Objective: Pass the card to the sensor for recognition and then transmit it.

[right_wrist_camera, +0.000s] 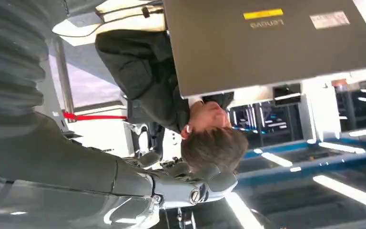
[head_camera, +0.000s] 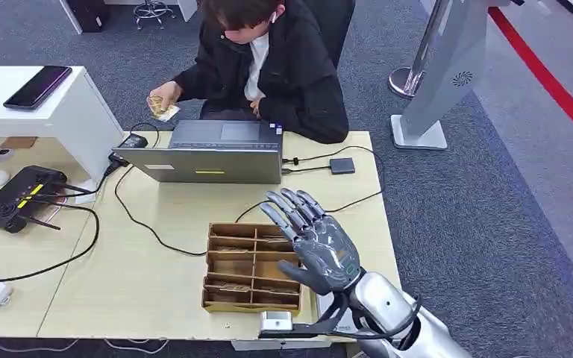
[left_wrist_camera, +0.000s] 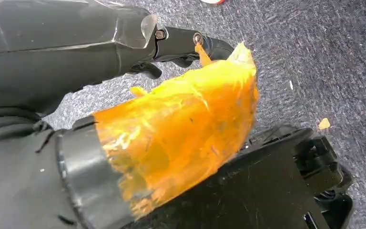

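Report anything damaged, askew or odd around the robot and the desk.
The left robot hand's thumb in the left wrist view is wrapped in crumpled, torn orange tape, which looks like a makeshift patch. On the wooden desk, the brown compartmented cardboard tray sits square and nothing is spilled.

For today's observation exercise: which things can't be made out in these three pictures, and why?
- Compartments of the cardboard organizer, head view: partly hidden by the right hand.
- Item the person holds, head view: too small.
- Left thumb, left wrist view: mostly hidden behind an orange-taped cover.
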